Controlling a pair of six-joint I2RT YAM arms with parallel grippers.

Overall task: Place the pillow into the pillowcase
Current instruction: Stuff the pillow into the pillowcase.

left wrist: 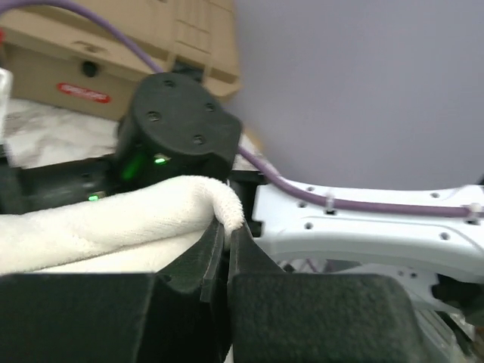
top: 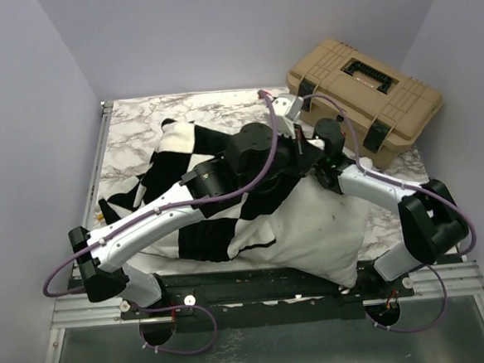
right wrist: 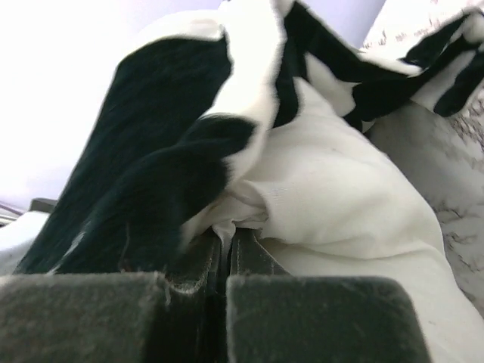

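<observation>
We saw the pillow (top: 320, 226) lying on the marble counter (top: 138, 122), its far end under the checked pillowcase (top: 191, 160) and its near end bare. The left gripper (left wrist: 224, 246) was pressed together, pinching a fuzzy white fold that looked like the pillowcase. The right gripper (right wrist: 225, 240) was clamped on a smooth white fold, seemingly the pillow, just below the pillowcase's edge. A tan toolbox (top: 361, 98) sat at the far right corner.
</observation>
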